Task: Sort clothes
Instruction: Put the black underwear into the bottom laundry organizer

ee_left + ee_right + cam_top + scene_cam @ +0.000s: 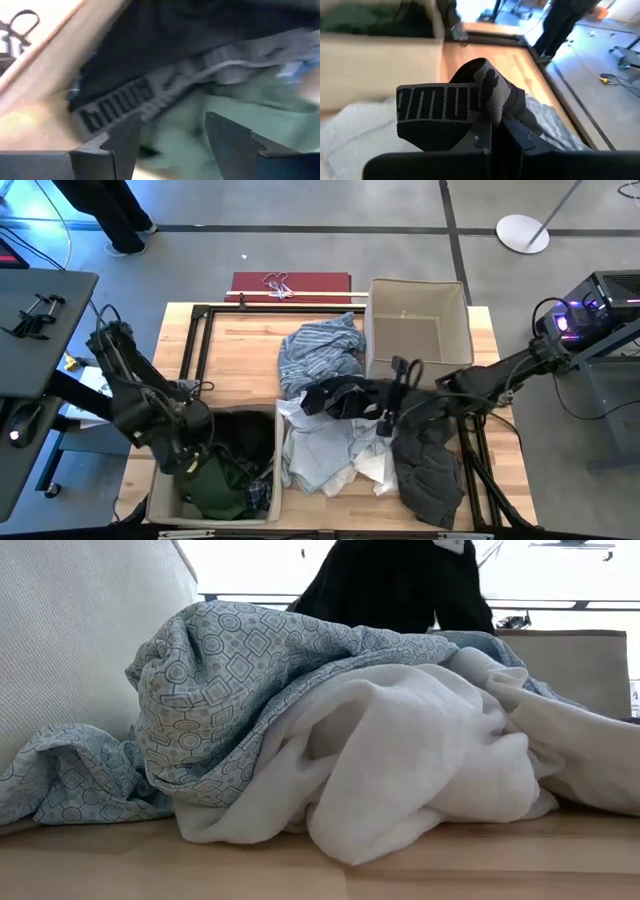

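Note:
My right gripper (378, 406) is shut on a black garment with a grey lettered waistband (445, 102) above the clothes pile at mid-table. It also shows dark in the low view (400, 580). My left gripper (195, 455) is open over the near-left beige box (160, 495). That box holds the dark green top (215, 490) and a dark piece with a grey waistband (150, 90). The light blue striped shirt (320, 350), white pieces (335, 460) and charcoal grey piece (430, 475) lie on the table. My right gripper pinches a thin fold of the black garment's grey waistband (492, 95) between its two fingers. The garment is lifted above the pile. Whether its lower part rests on the clothes, I cannot tell.
A second beige box (415, 325) stands open at the far right of the table. A black metal frame (195, 330) runs along the table's far left. A dark red flat thing (290, 285) lies at the far edge. A person (110, 215) stands beyond the table.

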Controlling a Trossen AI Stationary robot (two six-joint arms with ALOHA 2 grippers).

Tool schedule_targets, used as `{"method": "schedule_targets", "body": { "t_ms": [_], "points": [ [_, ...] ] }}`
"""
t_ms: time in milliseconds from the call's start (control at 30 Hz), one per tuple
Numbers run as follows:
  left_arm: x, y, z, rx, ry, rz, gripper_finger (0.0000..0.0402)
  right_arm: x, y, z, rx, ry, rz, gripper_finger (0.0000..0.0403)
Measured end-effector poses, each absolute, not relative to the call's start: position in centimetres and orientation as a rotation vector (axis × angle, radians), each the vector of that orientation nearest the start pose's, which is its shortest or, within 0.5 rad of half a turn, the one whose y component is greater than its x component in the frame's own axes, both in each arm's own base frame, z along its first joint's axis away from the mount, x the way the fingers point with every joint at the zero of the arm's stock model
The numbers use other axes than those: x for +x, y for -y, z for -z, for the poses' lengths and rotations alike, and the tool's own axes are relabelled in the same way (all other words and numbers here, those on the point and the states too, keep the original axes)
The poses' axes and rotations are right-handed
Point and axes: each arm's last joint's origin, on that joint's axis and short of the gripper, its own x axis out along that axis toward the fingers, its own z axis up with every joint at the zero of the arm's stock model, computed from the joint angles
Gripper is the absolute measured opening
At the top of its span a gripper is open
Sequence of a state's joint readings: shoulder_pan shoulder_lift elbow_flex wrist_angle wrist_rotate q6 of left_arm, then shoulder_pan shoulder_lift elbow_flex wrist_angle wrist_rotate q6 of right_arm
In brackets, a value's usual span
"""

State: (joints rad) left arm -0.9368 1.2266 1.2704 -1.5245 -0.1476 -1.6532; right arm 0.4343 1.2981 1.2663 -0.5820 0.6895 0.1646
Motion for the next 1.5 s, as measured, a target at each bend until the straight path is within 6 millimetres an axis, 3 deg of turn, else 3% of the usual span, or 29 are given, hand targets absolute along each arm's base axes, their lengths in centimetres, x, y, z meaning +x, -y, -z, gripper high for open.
{"method": "schedule_targets", "body": {
  "t_ms": [100, 267, 400, 567, 667, 767, 867, 1000, 1067, 1300, 1500],
  "points": [
    [11.6, 14.2, -34.9, -0.644, -1.176, -0.484, 0.0213, 23.1, -9.7, -37.6, -0.159, -0.410, 0.323, 0.0005],
    [13.4, 13.9, -37.3, -0.475, -0.774, -0.390, 0.0213, 20.4, -9.6, -40.4, -0.166, -0.266, 0.330, 0.0005],
    [15.0, 13.6, -38.1, -0.181, -0.565, -0.377, 0.0213, 20.1, -9.7, -41.3, -0.130, -0.212, 0.234, 0.0005],
    [18.1, 13.4, -38.7, 0.142, -0.372, -0.526, 0.0213, 20.8, -10.4, -41.4, -0.117, -0.189, 0.138, 0.0005],
    [21.1, 13.6, -37.7, 0.305, -0.472, -0.442, 0.0214, 21.6, -10.9, -41.1, -0.136, -0.184, 0.128, 0.0005],
    [24.6, 14.4, -35.2, 0.463, -0.553, -0.276, 0.0214, 22.2, -11.3, -40.8, -0.130, -0.183, 0.082, 0.0005],
    [27.8, 14.8, -33.3, 0.537, -0.517, -0.187, 0.0214, 22.6, -11.6, -40.6, -0.118, -0.190, 0.036, 0.0005],
    [31.9, 14.5, -31.5, 0.589, -0.446, -0.210, 0.0214, 23.1, -12.0, -40.4, -0.111, -0.186, 0.010, 0.0005],
    [33.7, 14.3, -31.1, 0.577, -0.377, -0.230, 0.0214, 23.3, -12.1, -40.3, -0.111, -0.188, 0.009, 0.0005],
    [39.0, 13.1, -30.1, 0.383, -0.018, -0.026, 0.0214, 24.1, -12.7, -39.4, -0.106, -0.218, 0.006, 0.0005],
    [41.4, 11.9, -28.3, 0.262, 0.143, -0.046, 0.0213, 25.1, -13.2, -38.3, -0.144, -0.258, 0.005, 0.0005]
  ]
}}
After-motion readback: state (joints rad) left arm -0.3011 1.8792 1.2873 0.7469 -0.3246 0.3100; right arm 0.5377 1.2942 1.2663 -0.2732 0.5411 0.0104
